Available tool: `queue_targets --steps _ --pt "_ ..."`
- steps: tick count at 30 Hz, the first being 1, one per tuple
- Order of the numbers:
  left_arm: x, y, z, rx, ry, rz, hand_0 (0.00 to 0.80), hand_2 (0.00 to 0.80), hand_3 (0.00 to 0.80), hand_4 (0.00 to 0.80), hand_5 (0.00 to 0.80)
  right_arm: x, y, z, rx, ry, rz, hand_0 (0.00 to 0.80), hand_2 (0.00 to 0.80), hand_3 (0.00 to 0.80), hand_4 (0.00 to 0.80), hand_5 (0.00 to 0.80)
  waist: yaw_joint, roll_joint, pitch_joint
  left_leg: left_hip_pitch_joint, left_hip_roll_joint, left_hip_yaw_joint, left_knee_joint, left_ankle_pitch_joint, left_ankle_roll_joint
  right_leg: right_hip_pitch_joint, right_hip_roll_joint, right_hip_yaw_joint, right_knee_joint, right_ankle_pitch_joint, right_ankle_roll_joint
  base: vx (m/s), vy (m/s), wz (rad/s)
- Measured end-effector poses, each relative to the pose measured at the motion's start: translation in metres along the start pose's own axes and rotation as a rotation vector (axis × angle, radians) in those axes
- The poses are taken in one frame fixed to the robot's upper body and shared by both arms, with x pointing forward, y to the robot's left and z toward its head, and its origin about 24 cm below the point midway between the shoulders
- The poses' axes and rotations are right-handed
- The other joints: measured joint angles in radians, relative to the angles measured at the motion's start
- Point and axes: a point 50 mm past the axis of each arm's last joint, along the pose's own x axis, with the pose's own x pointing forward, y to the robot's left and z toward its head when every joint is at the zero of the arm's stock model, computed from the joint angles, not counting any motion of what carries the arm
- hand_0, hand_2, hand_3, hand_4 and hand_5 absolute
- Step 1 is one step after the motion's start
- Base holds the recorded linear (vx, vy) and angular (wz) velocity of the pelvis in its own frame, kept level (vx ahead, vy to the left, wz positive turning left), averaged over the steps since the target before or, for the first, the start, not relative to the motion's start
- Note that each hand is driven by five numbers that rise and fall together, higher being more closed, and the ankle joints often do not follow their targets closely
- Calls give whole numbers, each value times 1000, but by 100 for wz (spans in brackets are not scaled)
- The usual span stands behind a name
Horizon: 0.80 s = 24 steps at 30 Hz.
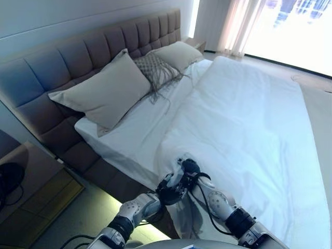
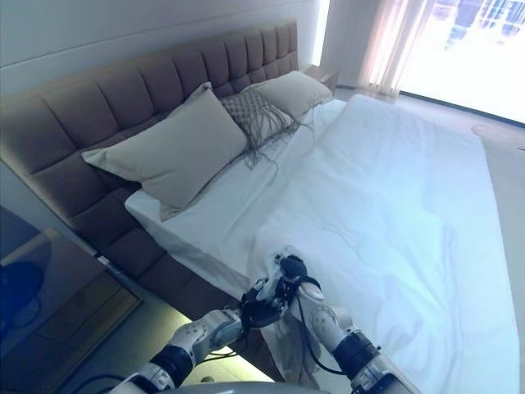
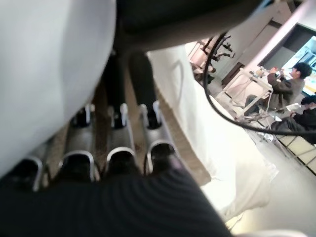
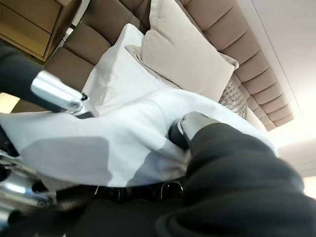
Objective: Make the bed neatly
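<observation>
A white duvet [image 1: 249, 114] covers most of the bed, its top edge lying short of the pillows, with bare white sheet [image 1: 129, 129] between. Both hands meet at the duvet's near corner on the bed's side edge. My left hand [image 1: 171, 189] grips the corner from below, its fingers [image 3: 118, 123] running up against the cloth. My right hand [image 1: 190, 168] sits just above it, with the duvet [image 4: 123, 138] draped over it and its thumb [image 4: 190, 121] pressed into the fold. The corner is lifted slightly off the mattress.
Two beige pillows [image 1: 109, 91] [image 1: 179, 54] and a grey fringed cushion [image 1: 155, 70] lean on the padded headboard [image 1: 78, 52]. A wooden nightstand [image 1: 31, 192] stands to the left. A bright curtained window [image 1: 233, 26] lies beyond. Seated people [image 3: 286, 84] show behind.
</observation>
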Motion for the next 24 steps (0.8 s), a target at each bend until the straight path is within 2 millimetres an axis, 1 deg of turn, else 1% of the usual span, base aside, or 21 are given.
queue_targets --steps 4,9,10,11,12,15,19,24 --pt "-1 9 -4 -20 9 16 800 800 800 800 800 -4 -4 -7 0 24 -3 800 800 800 800 800 -1 13 -31 0 2 1 0 0 0 4 3 -1 -6 0 -1 43 5 0" --pt "-2 20 -8 -13 7 26 800 800 800 800 800 -8 -9 -16 9 49 -11 800 800 800 800 800 -4 15 -65 4 2 2 -1 0 -1 7 3 -3 -6 0 -1 0 0 0" --pt "-3 22 -8 -3 5 25 800 800 800 800 800 -9 -10 -17 9 55 -8 549 549 549 549 549 -5 15 -69 4 3 2 -1 0 -1 7 3 -3 -6 0 -1 0 0 0" --pt "-3 25 -8 0 4 24 800 800 800 800 800 -9 -11 -19 11 60 -7 94 94 94 94 94 -8 15 -74 4 3 3 -1 0 0 7 3 -3 -5 0 -1 0 0 0" --pt "-4 27 -8 5 0 24 800 800 800 800 800 -11 -11 -21 12 67 2 0 0 0 0 0 -21 14 -79 4 4 3 -1 0 0 7 3 -2 -5 0 -1 0 0 0" --pt "-10 33 -1 -19 -51 13 800 800 800 800 800 -18 -12 -27 16 93 45 0 0 0 0 0 -23 18 -89 9 7 11 -1 0 0 6 4 3 -5 0 -1 -34 0 -7" --pt "-18 40 12 11 -111 39 800 800 800 800 800 -27 -13 -37 24 133 119 0 0 0 0 0 -25 25 -94 10 10 23 -1 -1 -1 -2 5 14 -4 0 -1 -72 -5 -8" --pt "-25 53 18 42 -159 88 800 800 800 800 800 -34 -23 -51 30 198 161 0 0 0 0 0 -29 26 -102 2 11 27 -1 -1 -1 -12 6 18 -3 1 -2 -60 -25 -3"
